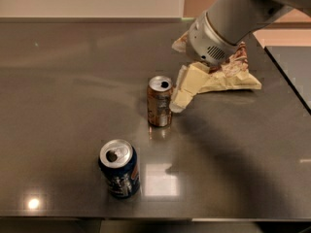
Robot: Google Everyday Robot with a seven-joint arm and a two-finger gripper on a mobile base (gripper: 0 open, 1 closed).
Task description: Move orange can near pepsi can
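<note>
The orange can point(159, 103) stands upright near the middle of the dark table point(68, 91), coppery brown with a silver open top. The pepsi can point(119, 171) stands upright nearer the front edge, to the lower left of the orange can and about a can's height away from it. My gripper point(177, 103), cream-coloured, hangs from the grey arm point(228, 25) that comes in from the upper right. It is right beside the orange can's right side, at the height of the can's upper half. Nothing shows as held.
A crumpled snack bag point(233, 74) lies behind the gripper at the right, partly hidden by the arm. The table's right edge point(286, 79) runs diagonally, with a darker surface beyond it. A pale wall stands behind the table.
</note>
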